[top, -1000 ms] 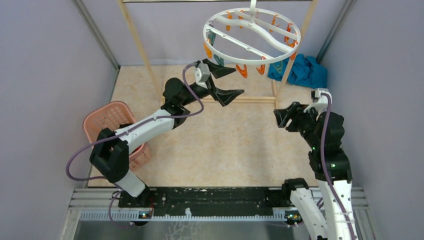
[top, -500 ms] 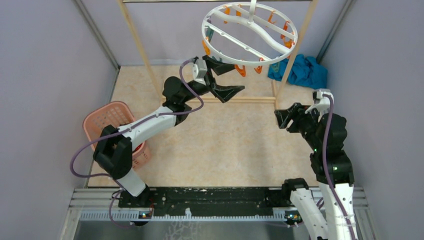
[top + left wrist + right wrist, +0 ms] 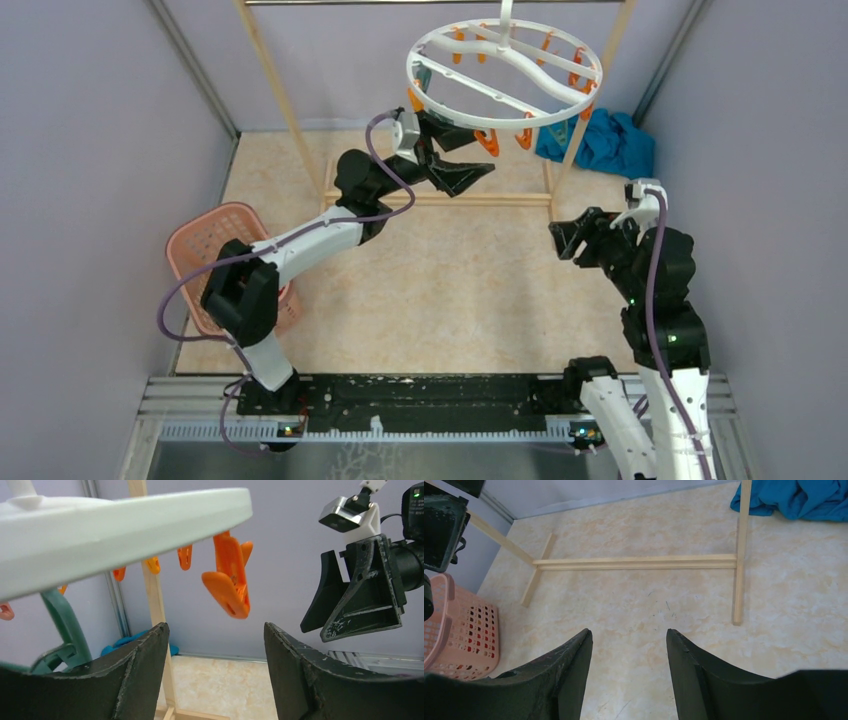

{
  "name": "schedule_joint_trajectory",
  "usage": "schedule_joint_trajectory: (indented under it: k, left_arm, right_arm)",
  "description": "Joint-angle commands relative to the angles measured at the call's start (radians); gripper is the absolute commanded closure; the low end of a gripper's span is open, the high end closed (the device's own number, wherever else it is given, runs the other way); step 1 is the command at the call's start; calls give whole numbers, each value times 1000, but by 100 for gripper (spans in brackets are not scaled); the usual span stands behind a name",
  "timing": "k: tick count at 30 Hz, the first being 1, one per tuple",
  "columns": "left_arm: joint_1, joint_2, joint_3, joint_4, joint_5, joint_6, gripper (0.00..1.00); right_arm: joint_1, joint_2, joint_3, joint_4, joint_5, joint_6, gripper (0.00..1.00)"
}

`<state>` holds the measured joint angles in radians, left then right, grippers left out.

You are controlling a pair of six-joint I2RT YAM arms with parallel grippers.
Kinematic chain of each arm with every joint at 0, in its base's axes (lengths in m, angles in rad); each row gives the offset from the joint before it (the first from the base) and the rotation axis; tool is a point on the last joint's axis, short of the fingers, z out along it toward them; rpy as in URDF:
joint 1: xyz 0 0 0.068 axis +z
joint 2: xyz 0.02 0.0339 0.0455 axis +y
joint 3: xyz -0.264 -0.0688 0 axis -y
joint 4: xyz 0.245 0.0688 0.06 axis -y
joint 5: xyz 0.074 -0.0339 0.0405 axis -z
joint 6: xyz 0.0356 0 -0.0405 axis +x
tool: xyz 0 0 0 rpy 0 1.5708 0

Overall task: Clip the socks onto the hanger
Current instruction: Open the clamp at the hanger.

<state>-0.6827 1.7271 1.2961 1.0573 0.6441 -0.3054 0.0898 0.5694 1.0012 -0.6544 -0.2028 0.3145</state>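
Observation:
The hanger [image 3: 505,123], a white ring with orange and teal clips, hangs at the back. My left gripper [image 3: 478,153] is open and empty, raised just under the ring's near-left rim. In the left wrist view the ring [image 3: 125,525] runs overhead, and an orange clip [image 3: 227,580] hangs above and between my open fingers [image 3: 215,627]; a teal clip [image 3: 65,630] hangs on the left. My right gripper [image 3: 562,240] is open and empty, held above the floor on the right [image 3: 629,632]. No sock shows plainly; something red shows through the basket's holes [image 3: 474,641].
A pink basket [image 3: 215,240] stands at the left under the left arm. The pale wooden rack's base bar [image 3: 500,200] crosses the floor below the hanger. A teal-blue cloth [image 3: 600,140] lies at the back right. Purple walls close in on both sides.
My left gripper has shifted slightly under the ring's rim. The ring has swayed left and back again. The right arm has hardly moved.

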Motion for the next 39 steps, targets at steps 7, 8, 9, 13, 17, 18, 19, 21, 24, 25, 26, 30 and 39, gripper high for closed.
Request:
schedule_joint_trajectory:
  k: [7, 8, 9, 13, 17, 18, 19, 21, 24, 25, 26, 30, 39]
  left_arm:
    - [3, 26, 55, 90, 21, -67, 28]
    - [3, 26, 58, 90, 21, -69, 28]
    - [3, 26, 60, 91, 20, -70, 28]
    - [3, 26, 62, 92, 22, -74, 33]
    - [3, 29, 64, 87, 24, -74, 52]
    - [3, 31, 65, 82, 26, -72, 55]
    - [3, 31, 63, 79, 26, -71, 55]
    - [3, 30, 60, 66, 25, -66, 51]
    - [2, 29, 50, 72, 22, -68, 44]
    - [2, 30, 48, 75, 19, -69, 44]
    - [3, 31, 48, 79, 18, -71, 45]
    - [2, 29, 55, 81, 20, -74, 54]
    - [3, 23, 36, 84, 20, -79, 73]
  right_arm:
    - [11, -19, 49, 22, 5, -17, 44]
    - [10, -20, 46, 24, 5, -17, 44]
    - [10, -20, 43, 25, 4, -15, 44]
    - [10, -21, 33, 28, 3, -15, 44]
    - [10, -24, 28, 32, 0, -14, 44]
    - [10, -25, 27, 34, -1, -12, 44]
    - [11, -24, 27, 34, -1, -12, 44]
    - [10, -25, 27, 34, -3, -12, 44]
    - [10, -26, 27, 34, -4, -12, 44]
    - [11, -26, 27, 34, -4, -12, 44]
    - [10, -26, 27, 33, -5, -12, 44]
    - [10, -29, 25, 30, -4, -12, 44]
    - [11, -32, 25, 33, -10, -10, 44]
